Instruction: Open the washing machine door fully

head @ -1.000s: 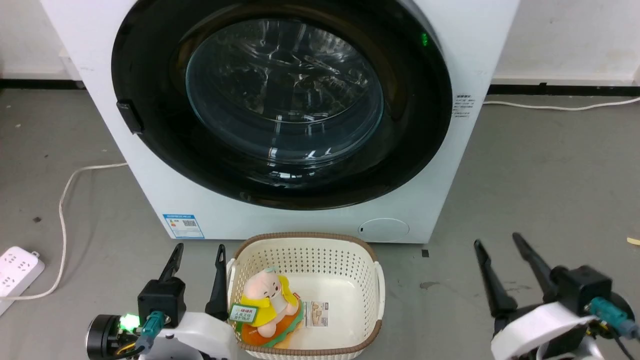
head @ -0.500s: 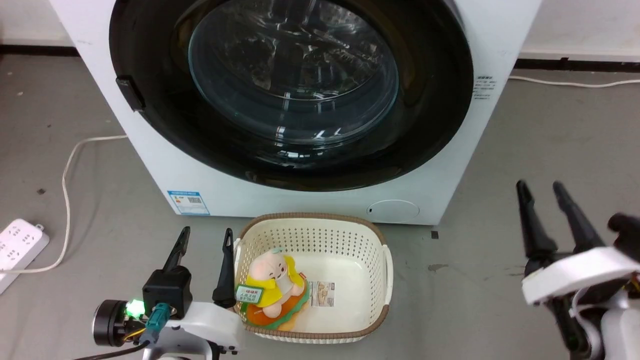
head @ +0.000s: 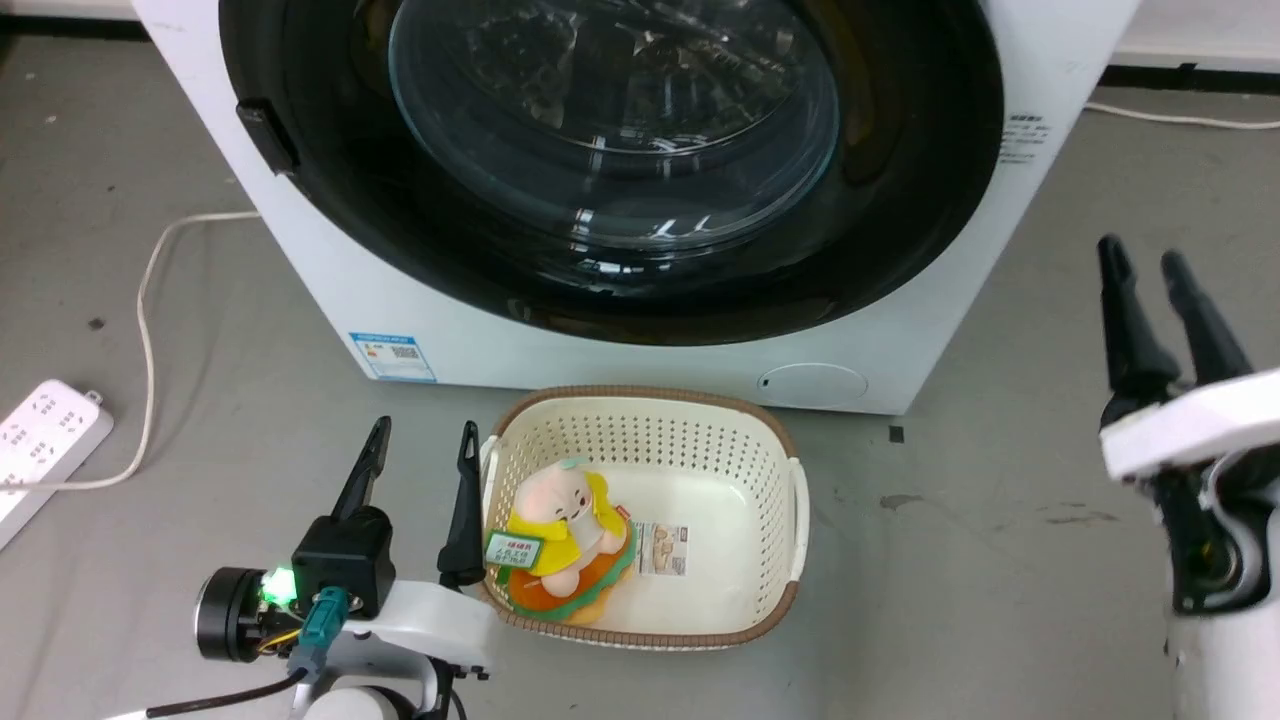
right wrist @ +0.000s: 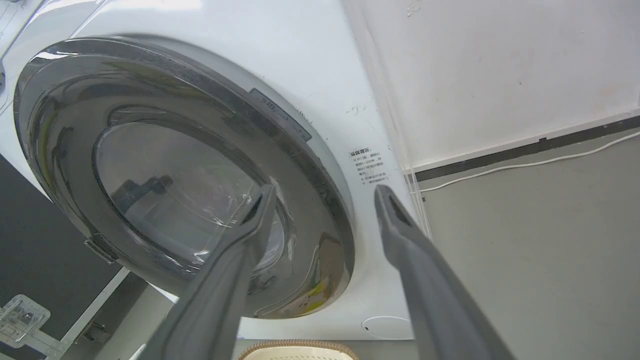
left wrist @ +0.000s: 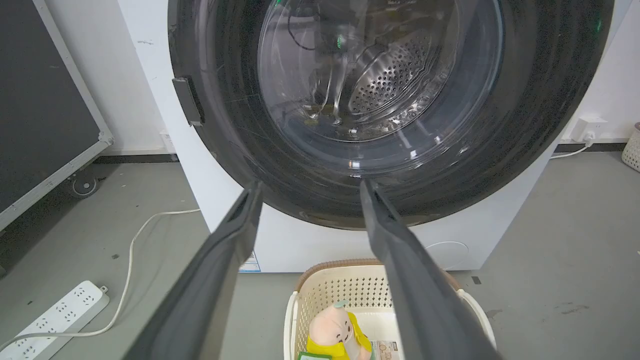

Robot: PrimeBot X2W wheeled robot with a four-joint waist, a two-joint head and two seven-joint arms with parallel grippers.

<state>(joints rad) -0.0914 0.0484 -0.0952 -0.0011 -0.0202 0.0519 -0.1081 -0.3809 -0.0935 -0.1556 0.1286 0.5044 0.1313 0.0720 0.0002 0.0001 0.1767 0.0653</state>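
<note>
While it is shut, washing machine door point(head: 610, 130): seated flush in the front of the washing machine point(head: 450, 340), glass window towards the robot; no gap shows along its rim in either wrist view.
Camera: the head view has tipped forward over the last second, so the machine, the basket point(head: 640, 392) and the floor stain point(head: 900, 500) have slid up the frame together. That slide is no motion of the things.
Right gripper point(head: 1138, 252): the real change. It has risen and gone forward far more than the scene has slid, from low beside the robot to the floor space off the machine's right side, well apart from it. Fingers spread, holding nothing. Its wrist view looks across the door's right rim and the printed notice point(right wrist: 367, 167) on the white front.
Left gripper point(head: 424, 427): place kept against the basket, just beside its left rim; fingers apart, empty.
Black tab point(head: 265, 135): on the door's left rim, untouched. It is probably not the pull point, though that cannot be confirmed.
Basket contents: plush toy point(head: 565, 530), lying towards the left end.
Meaning for the task: approach only. Nothing touches the door, so the whole swing remains to be done. Judged from the poses, the right arm is the one being brought up to work.
</note>
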